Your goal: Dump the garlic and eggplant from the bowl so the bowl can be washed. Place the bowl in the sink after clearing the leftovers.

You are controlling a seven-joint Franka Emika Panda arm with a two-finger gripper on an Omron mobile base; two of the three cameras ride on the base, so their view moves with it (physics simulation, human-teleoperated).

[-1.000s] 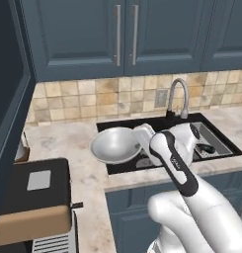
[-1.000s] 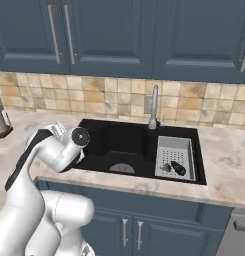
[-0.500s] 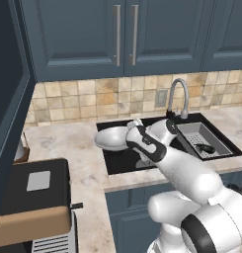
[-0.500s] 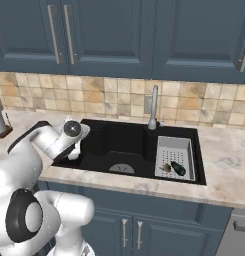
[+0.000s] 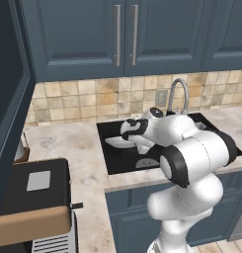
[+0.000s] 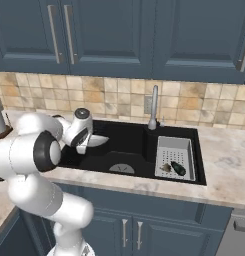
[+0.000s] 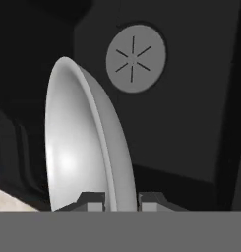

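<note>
While the bench [image 6: 224, 170] of pale marbled stone runs under the dark blue cabinets [image 6: 144, 35] and the tan tiled backsplash [image 6: 119, 97], the sink [image 6: 129, 150] sits recessed in it as a large black rectangular basin. Behind the sink, at its back edge, the curved chrome faucet [image 6: 153, 102] rises against the tiles. On the bench well to the left of the sink in the left base view stands a dark boxy appliance [image 5: 36, 197] with a tan front band.

Inside the sink, filling its right end in the right base view, lies a grey perforated tray [image 6: 175, 156]. On the sink floor, between the tray and the arm, is the round grey drain [image 6: 122, 169]; in the hand view the drain [image 7: 136, 58] shows with its radiating slots beyond the bowl.

Over the left half of the sink, the white arm reaches in and carries the bowl [image 5: 117, 142], a shallow silver-grey metal dish. In the hand view the bowl [image 7: 73, 147] stands on edge within the sink's black walls, its shiny hollow facing one side and its thin rim running down into the gripper [image 7: 121, 199], whose two dark tips are clamped on that rim, one on each face. Whether the bowl touches the sink floor I cannot tell.

In the near end of the tray, toward the sink's front edge, lies the dark, elongated eggplant [image 6: 178, 168], and just beside it, on the side nearer the drain, the small tan garlic [image 6: 166, 167].
</note>
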